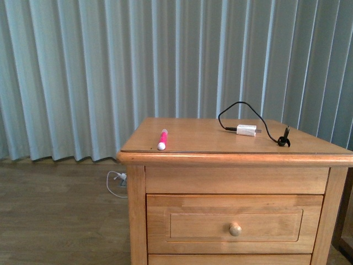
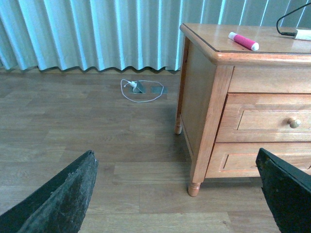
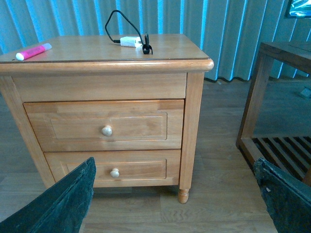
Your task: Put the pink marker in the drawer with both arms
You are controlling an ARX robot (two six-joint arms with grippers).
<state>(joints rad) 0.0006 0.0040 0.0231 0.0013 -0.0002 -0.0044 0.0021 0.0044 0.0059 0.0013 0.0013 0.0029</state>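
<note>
The pink marker (image 1: 162, 139) lies on the nightstand top near its front left corner, white end toward me; it also shows in the left wrist view as the pink marker (image 2: 243, 41) and in the right wrist view as the pink marker (image 3: 33, 51). The top drawer (image 1: 234, 224) is closed, its round knob (image 1: 235, 229) in the middle; the drawer (image 3: 104, 125) sits above an identical lower one. My left gripper (image 2: 177, 194) hangs open over the floor, left of the nightstand. My right gripper (image 3: 177, 194) is open, low in front of the nightstand. Neither arm shows in the front view.
A white charger plug (image 1: 246, 130) with a looping black cable lies at the back right of the nightstand top (image 1: 309, 148). A white cable (image 2: 141, 90) lies on the wood floor by the curtain. A dark wooden slatted table (image 3: 277, 92) stands right of the nightstand.
</note>
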